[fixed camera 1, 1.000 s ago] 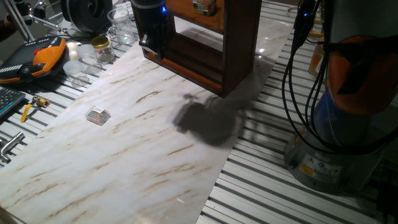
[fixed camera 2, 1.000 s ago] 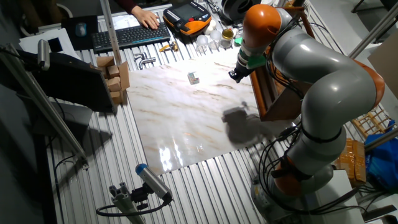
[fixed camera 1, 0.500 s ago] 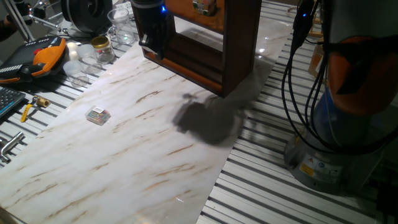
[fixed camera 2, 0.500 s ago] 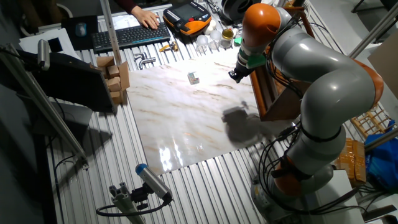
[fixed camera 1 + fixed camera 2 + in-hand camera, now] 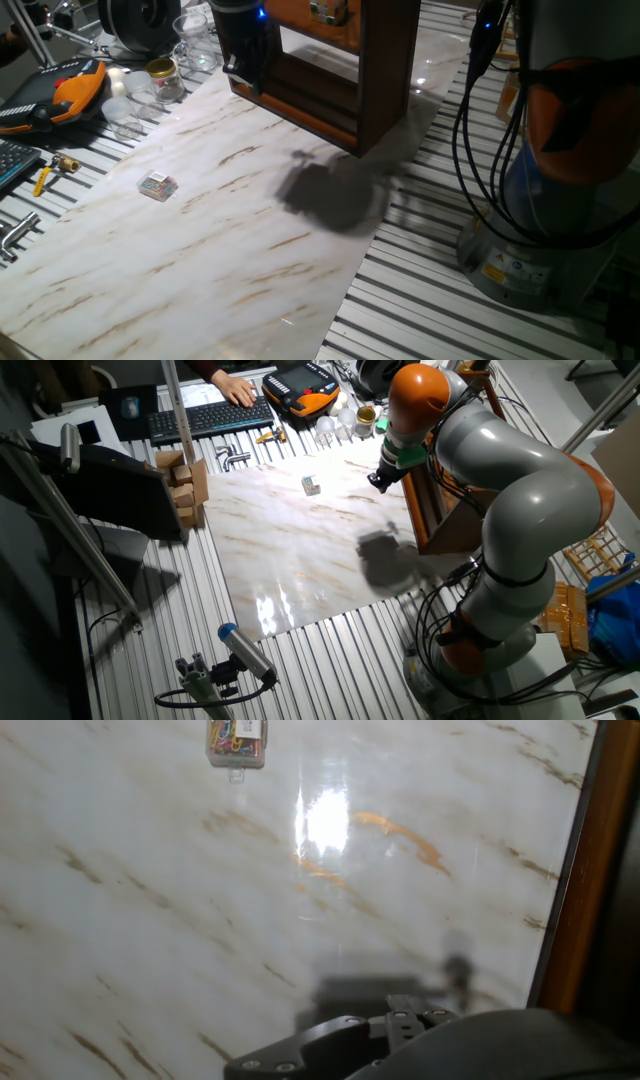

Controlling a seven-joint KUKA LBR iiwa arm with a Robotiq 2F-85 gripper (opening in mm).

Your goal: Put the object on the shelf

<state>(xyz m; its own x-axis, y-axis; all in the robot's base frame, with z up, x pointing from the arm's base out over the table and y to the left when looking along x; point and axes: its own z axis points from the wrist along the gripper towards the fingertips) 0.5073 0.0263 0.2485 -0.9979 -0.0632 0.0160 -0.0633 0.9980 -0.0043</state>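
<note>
The puzzle cube shows in one fixed view. It lies on the shelf's orange-brown board at the top edge. The dark-brown shelf (image 5: pixel 385 75) stands at the far side of the marble board; it also shows in the other fixed view (image 5: pixel 437 510) and at the right edge of the hand view (image 5: pixel 585 870). My gripper (image 5: pixel 243 80) hangs well above the marble at the shelf's left front corner (image 5: pixel 377 480). Its dark body (image 5: pixel 400 1040) fills the bottom of the hand view, and the fingertips are hidden.
A clear plastic box of coloured paper clips lies on the marble board (image 5: pixel 200 260), left of the gripper (image 5: pixel 236 740). Jars, glassware and an orange tool (image 5: pixel 80 90) crowd the far left. Cables and the arm's base (image 5: pixel 540 200) stand at the right.
</note>
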